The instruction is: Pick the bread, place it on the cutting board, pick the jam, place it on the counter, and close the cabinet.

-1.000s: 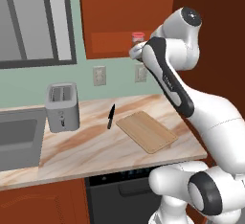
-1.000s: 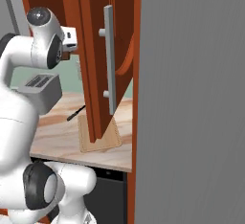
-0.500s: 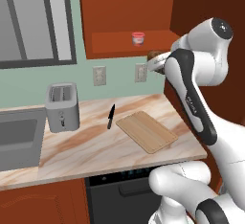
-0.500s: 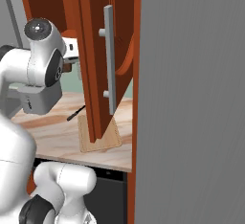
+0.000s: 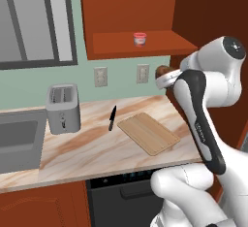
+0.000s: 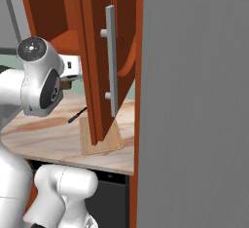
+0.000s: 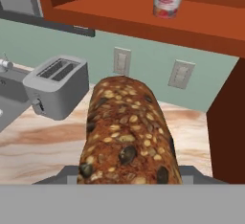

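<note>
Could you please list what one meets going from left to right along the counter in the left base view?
Sink → toaster → knife → cutting board, all on the counter.

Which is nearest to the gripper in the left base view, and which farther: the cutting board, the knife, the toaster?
From the gripper, holding the bread:
1. Cutting board, below it on the counter, a little to the left.
2. Knife, farther left, just beyond the board.
3. Toaster, farthest left, beside the sink.
</note>
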